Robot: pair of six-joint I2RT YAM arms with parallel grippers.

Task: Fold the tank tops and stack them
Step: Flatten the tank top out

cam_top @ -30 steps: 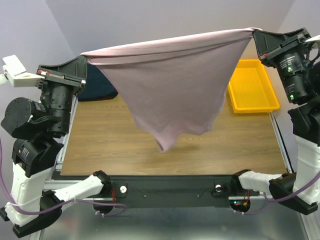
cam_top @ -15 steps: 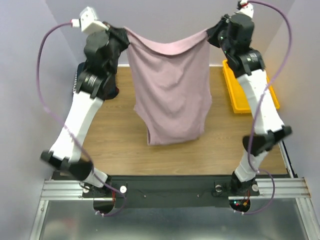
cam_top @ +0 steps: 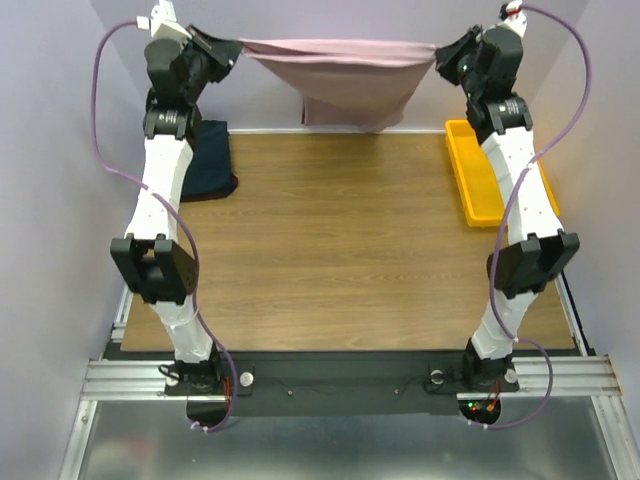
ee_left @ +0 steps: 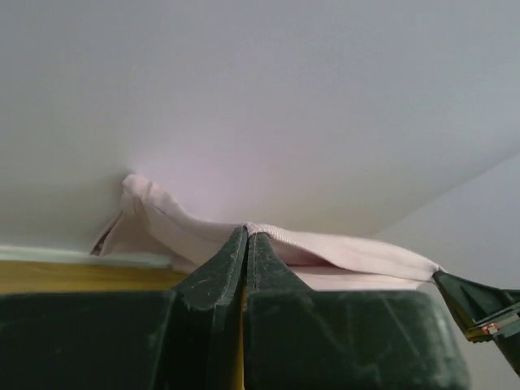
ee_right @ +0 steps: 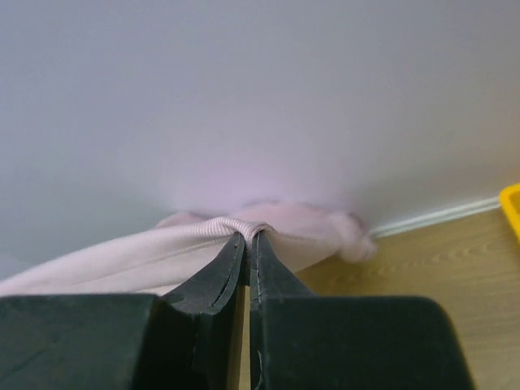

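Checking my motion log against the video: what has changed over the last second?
The left pincer and right pincer swung out to the back wall, still shut on the pink tank top, which now hangs stretched between them. The folded stack and yellow tray did not move.

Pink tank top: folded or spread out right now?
Spread, not folded. The pink tank top hangs stretched between the left gripper and right gripper, fingers shut on its upper edge.

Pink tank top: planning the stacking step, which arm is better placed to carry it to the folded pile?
Probably left: the left end effector grips the top; the navy pile lies beside that arm.
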